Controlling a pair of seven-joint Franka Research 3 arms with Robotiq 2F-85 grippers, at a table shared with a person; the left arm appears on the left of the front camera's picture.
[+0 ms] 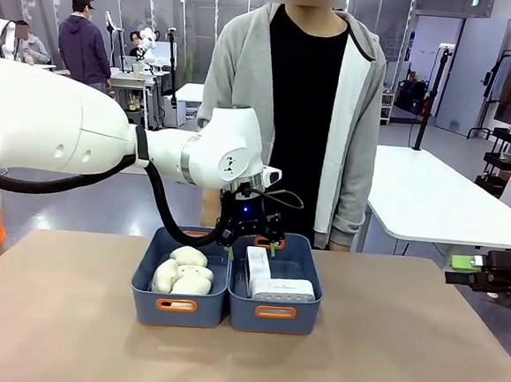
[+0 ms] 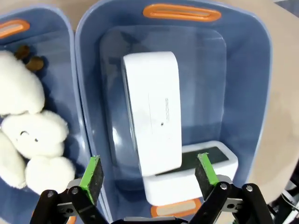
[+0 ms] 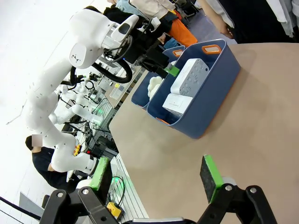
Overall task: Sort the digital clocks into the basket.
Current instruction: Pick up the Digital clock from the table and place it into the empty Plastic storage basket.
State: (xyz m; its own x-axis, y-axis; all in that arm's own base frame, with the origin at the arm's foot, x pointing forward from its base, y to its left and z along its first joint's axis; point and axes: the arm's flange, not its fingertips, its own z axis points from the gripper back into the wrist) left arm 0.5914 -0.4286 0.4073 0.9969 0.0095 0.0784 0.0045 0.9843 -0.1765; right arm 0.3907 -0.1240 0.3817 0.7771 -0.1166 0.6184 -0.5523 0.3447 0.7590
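The left tool [image 2: 149, 176] hangs spread wide and empty above the basket [image 2: 243, 70], touching nothing. Both digital clocks [image 2: 152, 116] lie inside, one propped across the other. The right tool [image 3: 156, 175] is also released, empty, over the bare surface [image 3: 252, 121].

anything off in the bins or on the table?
One thing: in the right basket the two digital clocks aren't flat. One leans with its end propped on the other, which lies crosswise. The plush pieces sit in the left bin. The left claw is open above the clocks.
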